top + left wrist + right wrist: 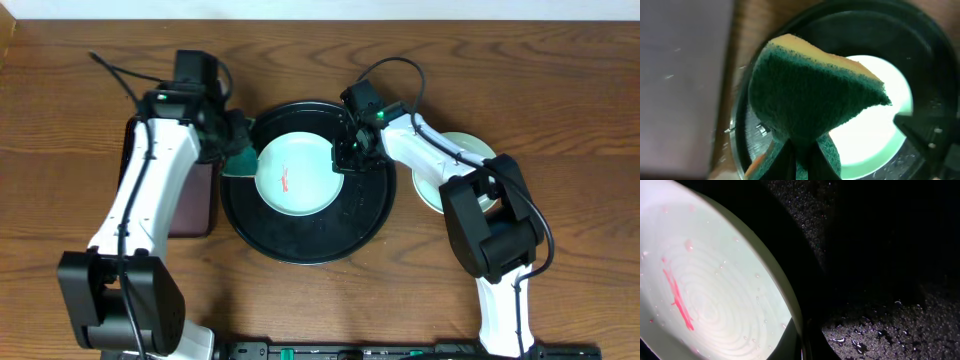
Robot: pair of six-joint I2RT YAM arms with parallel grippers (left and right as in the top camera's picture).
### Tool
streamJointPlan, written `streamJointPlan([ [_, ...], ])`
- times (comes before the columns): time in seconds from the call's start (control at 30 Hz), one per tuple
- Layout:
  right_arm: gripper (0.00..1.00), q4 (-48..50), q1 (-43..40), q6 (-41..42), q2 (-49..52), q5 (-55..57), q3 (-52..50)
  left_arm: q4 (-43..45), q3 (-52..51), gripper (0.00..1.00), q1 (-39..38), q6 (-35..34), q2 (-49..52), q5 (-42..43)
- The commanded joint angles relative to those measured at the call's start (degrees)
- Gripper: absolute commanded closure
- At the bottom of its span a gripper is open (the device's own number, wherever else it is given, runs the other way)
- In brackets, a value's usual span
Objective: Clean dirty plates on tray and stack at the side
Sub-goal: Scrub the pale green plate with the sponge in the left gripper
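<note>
A pale blue-green plate (295, 175) with a red smear lies on the large black tray (310, 235). My right gripper (345, 155) is shut on the plate's right rim; the right wrist view shows the plate (710, 290) with its smear and the rim between the fingers (802, 345). My left gripper (235, 150) is shut on a green and yellow sponge (240, 160), held at the tray's left edge beside the plate. The sponge (810, 90) fills the left wrist view in front of the plate (875, 125). Other plates (450, 170) are stacked to the right of the tray, partly hidden by the right arm.
A dark maroon rectangular tray (190, 200) lies left of the black tray, partly under my left arm. The black tray's floor is wet with droplets (880, 325). The wooden table (80, 120) surrounds everything.
</note>
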Motion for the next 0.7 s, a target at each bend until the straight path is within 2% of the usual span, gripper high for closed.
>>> streamJointPlan([
  [0.0,0.99,-0.4,-0.1,2.1,1.3,3.3,-2.4,3.0,-2.3,0.93,-3.5,-1.4,0.2,-0.7],
  [0.13,0.99,-0.4,-0.1,2.1,1.3,3.9,-2.4,6.3,-3.4,0.93,-6.9,-1.4,3.2,-1.3],
  [0.5,0.99,-0.4,-0.1,1.9,1.3,4.1,-2.4,6.3,-3.4,0.93,-10.6,-1.4,15.1,-2.6],
  [0.57,0.99,-0.4,-0.1,1.9,1.3,4.1,-2.4,6.4,-3.4,0.92,-11.0,-0.9,15.8,-0.2],
  [0.67,0.99,-0.4,-0.1,1.9,1.3,4.1,-2.4,7.7,-3.4,0.93,-11.5,4.5,15.9,7.0],
])
